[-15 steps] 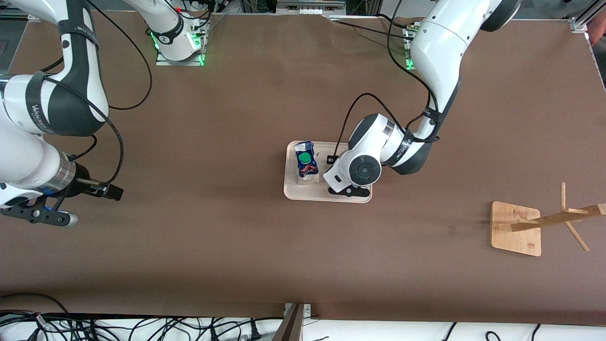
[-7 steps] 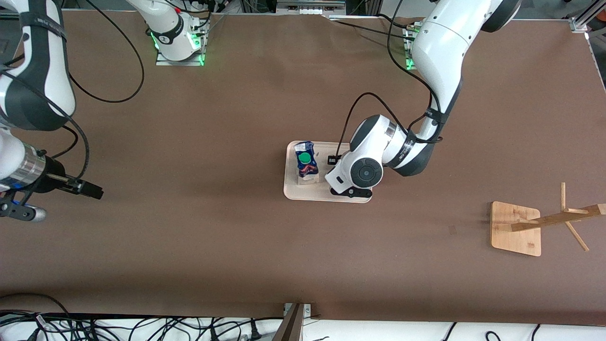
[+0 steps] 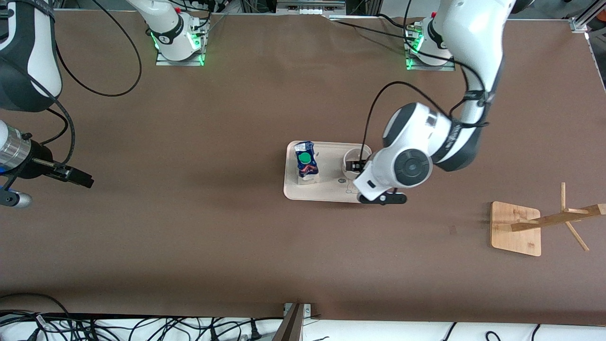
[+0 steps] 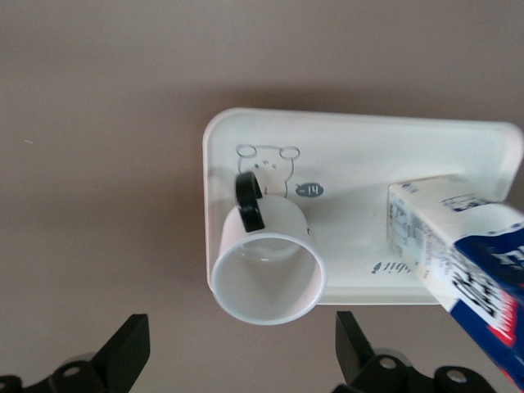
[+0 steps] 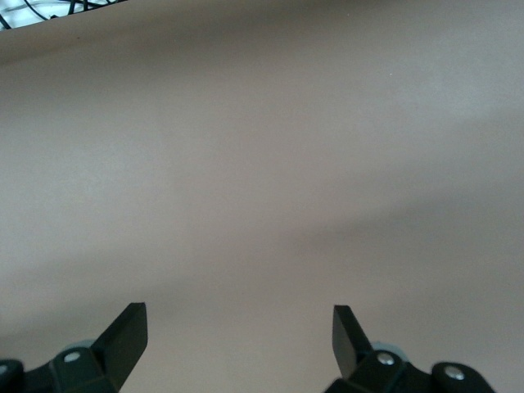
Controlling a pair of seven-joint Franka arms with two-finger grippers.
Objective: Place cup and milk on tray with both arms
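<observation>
The cup point(image 4: 268, 259) and milk point(image 3: 306, 163) stand on the tray point(image 3: 291, 189). The left gripper point(image 4: 237, 360), fingers apart, hovers above the cup; the right gripper point(image 5: 237, 340), fingers apart, waits at the table's point(image 3: 189, 237) edge.

High front camera facing the arms; left wrist close above the shared tray point(image 3: 322, 194).

I see even, soft overhead light on the matte brown tabletop point(image 3: 199, 246), with a broad faint shadow band along its front edge. Green lamps glow at both arm bases. In my left wrist view, the blue-and-white gable-top milk carton point(image 4: 471, 254) is cut off by the right edge.
</observation>
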